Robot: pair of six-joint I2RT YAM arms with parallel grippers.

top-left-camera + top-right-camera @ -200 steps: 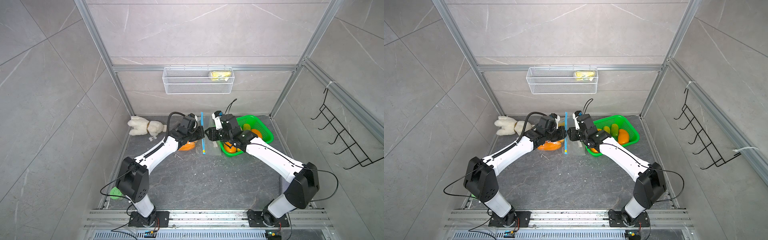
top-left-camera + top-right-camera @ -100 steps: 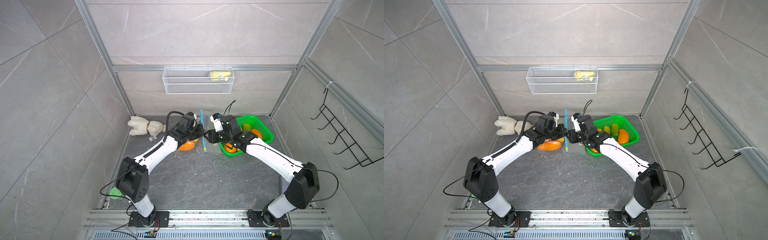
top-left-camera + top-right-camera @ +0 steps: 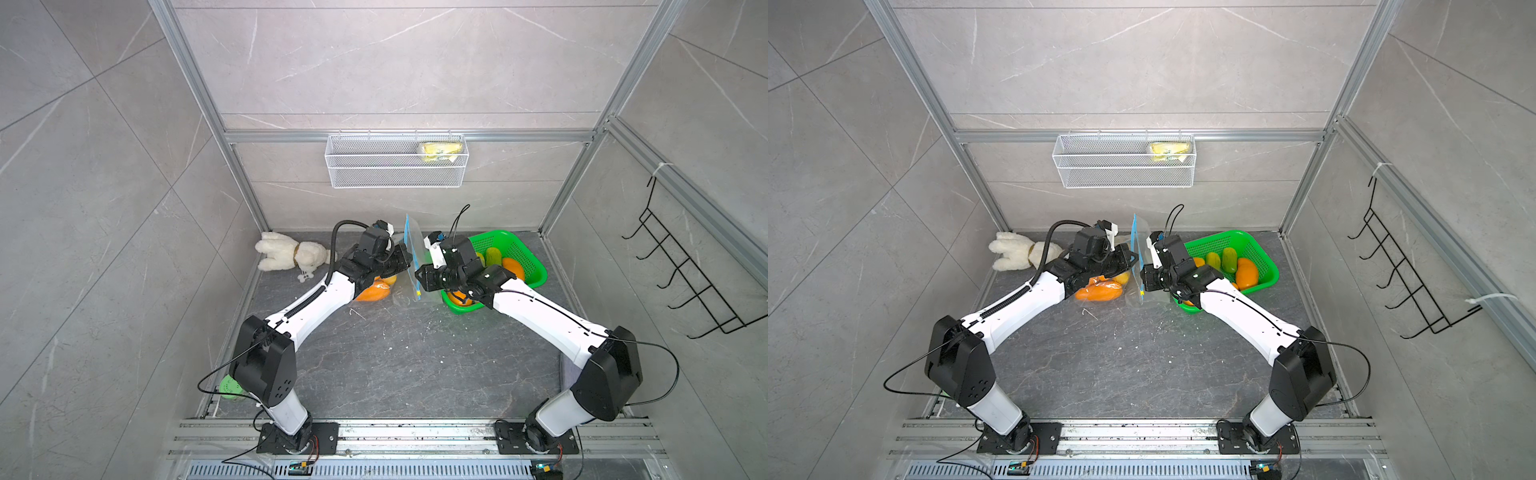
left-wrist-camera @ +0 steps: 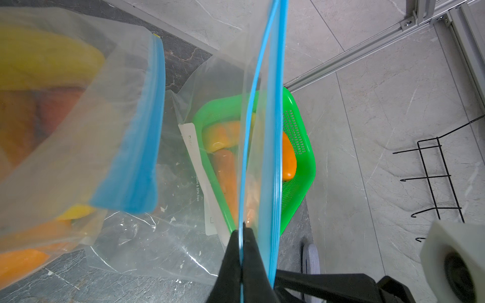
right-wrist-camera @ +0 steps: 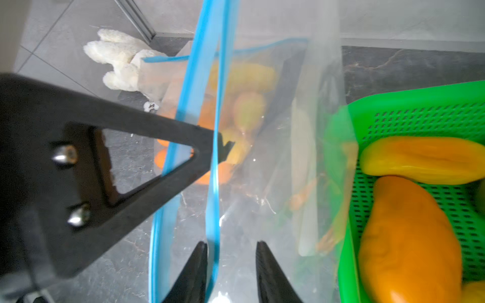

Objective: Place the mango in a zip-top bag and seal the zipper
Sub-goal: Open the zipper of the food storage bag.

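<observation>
left gripper (image 4: 241,230) clamped on clear blue-zippered plastic bag (image 3: 411,249), right gripper (image 5: 231,245) agape at its rim; orange mango (image 5: 406,236) unbagged in green plastic basket (image 5: 420,115).

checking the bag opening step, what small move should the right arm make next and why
Probably close the right gripper on the blue zipper lip of the zip-top bag: that lip runs between its fingers, which stand apart, while the left gripper is shut on the bag's rim. With both holding, the mouth could likely be pulled open.
</observation>
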